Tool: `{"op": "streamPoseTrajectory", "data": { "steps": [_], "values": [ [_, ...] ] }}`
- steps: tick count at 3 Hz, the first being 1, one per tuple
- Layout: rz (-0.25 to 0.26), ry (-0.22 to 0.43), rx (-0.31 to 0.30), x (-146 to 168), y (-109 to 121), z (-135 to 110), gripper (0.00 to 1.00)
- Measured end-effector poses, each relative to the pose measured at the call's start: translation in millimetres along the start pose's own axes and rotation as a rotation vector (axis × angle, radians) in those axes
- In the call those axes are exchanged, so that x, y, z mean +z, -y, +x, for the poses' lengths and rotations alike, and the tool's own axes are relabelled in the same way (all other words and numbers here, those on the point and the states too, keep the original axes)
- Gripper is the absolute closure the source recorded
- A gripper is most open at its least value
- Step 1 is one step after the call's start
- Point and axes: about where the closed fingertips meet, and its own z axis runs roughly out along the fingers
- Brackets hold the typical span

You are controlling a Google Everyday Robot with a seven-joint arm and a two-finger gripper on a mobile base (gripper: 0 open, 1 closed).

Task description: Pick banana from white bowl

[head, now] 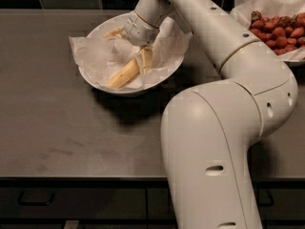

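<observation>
The white bowl [95, 78] stands at the back left of the dark counter, lined with crinkled white paper whose corners stick out past the rim. The pale-yellow banana [121, 74] lies inside it, slanting from lower left to upper right. My gripper [145, 61] reaches down into the bowl from the upper right and sits right at the banana's upper right end, touching it. The banana rests on the paper.
A second paper-lined bowl with red strawberries [279, 30] stands at the back right. My large white arm [219, 142] rises from the front right and covers much of the counter's right half. The dark counter [57, 137] has its front edge below, with drawers under it.
</observation>
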Motion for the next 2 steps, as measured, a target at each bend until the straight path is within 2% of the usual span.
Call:
{"op": "streamPoseTrajectory", "data": {
  "steps": [1,2],
  "values": [
    [0.003,-0.001,0.003,0.3,0.0,0.9,0.00],
    [0.015,-0.032,0.046,-10.8,-8.9,8.5,0.00]
  ]
}}
